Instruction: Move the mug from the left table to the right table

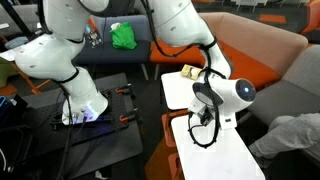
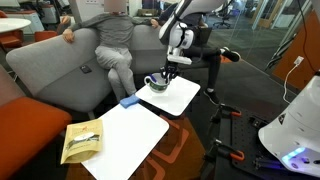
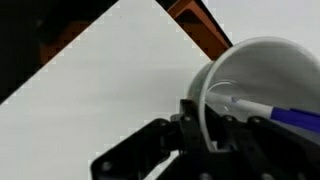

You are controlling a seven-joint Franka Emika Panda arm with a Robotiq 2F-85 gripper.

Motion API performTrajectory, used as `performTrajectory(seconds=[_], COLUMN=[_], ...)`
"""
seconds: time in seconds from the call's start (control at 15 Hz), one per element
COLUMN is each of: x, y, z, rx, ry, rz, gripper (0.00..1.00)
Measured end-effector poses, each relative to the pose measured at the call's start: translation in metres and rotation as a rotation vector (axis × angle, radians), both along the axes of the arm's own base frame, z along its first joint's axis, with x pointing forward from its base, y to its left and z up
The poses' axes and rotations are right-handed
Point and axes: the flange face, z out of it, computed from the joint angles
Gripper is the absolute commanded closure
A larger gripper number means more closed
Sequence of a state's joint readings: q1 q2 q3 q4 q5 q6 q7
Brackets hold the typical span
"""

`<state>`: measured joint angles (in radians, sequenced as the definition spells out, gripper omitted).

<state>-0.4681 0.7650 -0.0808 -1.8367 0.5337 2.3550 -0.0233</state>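
Observation:
The mug is a pale cup, over the small squarish right table's edge nearest the sofa. My gripper holds it from above. In the wrist view the mug's pale inside fills the right side, and my fingers are closed on its rim wall, one inside and one outside. I cannot tell if the mug touches the table. The longer left table lies beside it. In an exterior view my gripper hides the mug.
A tan pouch lies on the longer table's near end, and also shows in an exterior view. A small blue item sits between the tables. A person sits on the grey sofa behind. A green cloth lies on a dark seat.

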Motion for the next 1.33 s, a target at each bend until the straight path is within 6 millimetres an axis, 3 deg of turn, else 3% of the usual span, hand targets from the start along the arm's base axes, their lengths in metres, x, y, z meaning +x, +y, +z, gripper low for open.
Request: performTrajectory(seconds=[0.53,1.33], x=[-0.037,-0.09], y=[-0.037,-0.035], z=[-0.005,-0.037], rx=[-0.022,-0.024], ry=[0.124,0.13], rz=[-0.317,-0.397], gripper=[0.97,0.97])
